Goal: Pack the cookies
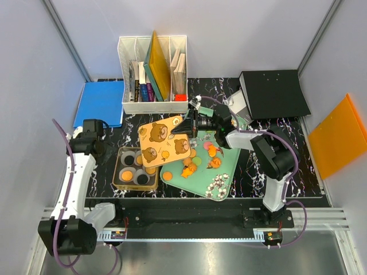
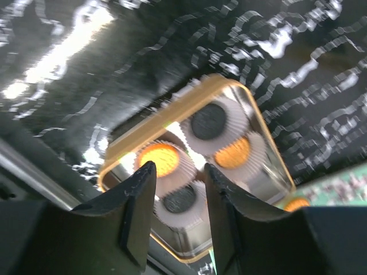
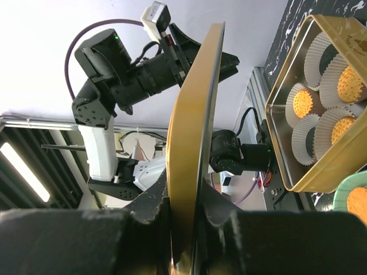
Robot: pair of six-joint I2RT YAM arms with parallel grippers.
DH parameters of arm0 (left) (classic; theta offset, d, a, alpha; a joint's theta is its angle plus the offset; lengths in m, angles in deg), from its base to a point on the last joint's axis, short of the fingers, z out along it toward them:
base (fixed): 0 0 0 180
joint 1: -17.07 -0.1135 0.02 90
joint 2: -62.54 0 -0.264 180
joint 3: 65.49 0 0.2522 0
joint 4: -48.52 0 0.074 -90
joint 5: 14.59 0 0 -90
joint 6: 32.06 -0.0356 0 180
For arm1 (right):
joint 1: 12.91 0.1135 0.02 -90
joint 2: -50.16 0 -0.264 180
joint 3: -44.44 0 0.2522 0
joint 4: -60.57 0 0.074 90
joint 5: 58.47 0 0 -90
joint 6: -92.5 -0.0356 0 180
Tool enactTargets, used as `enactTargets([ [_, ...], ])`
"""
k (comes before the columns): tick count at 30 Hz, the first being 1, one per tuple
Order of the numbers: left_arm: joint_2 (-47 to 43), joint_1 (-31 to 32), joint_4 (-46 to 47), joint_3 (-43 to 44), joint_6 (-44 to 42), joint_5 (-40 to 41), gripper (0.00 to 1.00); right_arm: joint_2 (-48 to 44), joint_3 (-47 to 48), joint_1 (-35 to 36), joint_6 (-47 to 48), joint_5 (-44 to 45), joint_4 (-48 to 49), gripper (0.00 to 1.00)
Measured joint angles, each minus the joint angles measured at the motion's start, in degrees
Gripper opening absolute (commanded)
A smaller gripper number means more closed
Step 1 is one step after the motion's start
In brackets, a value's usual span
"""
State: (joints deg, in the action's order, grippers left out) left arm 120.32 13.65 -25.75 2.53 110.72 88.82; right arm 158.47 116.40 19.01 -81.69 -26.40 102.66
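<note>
A gold tin (image 1: 115,172) sits on the black marbled table (image 1: 252,172) with a mint-green tray (image 1: 198,182) touching its right side; behind the tin stand a white file organizer (image 1: 150,107) holding books, a blue folder (image 1: 100,103) to the organizer's left, and a black box (image 1: 272,91) far to the right; an orange sheet (image 1: 338,137) lies well right of the tin, off the table; the bear-printed lid (image 1: 163,140) hangs tilted over the tin's far right corner and the tray's left edge, hiding what lies under it; the right gripper (image 1: 187,122) pinches the lid's right rim between its fingers, and its wrist view shows the lid edge-on, blocking the middle of the picture; the left gripper (image 2: 179,169) hovers by the tin's left side with fingers spread and nothing between them; the cookies (image 1: 212,151) are small flat discs, mostly orange with some black, plus one green and one pinkish on the tray; some lie loose on the tray right of the tin, others sit singly in white pleated paper cups (image 2: 172,177) inside the tin; the left wrist view shows four cups, two with orange discs and two with black; the total cup count cannot be told.
</note>
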Motion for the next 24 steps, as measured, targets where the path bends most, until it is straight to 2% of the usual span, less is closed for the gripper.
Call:
enactTargets([
  [8, 0.9, -2.4, -0.9, -6.4, 1.5, 3.7, 0.21, 2.8, 0.0, 1.5, -2.5, -0.1, 5.4, 0.00],
  [15, 5.0, -3.8, 0.6, -11.2, 1.6, 2.2, 0.18, 5.7, 0.0, 3.8, -3.2, 0.2, 7.8, 0.00],
  [24, 5.8, -4.2, 2.4, -11.6, 1.2, 1.7, 0.17, 11.0, 0.0, 5.0, -3.2, 2.2, 10.9, 0.00],
])
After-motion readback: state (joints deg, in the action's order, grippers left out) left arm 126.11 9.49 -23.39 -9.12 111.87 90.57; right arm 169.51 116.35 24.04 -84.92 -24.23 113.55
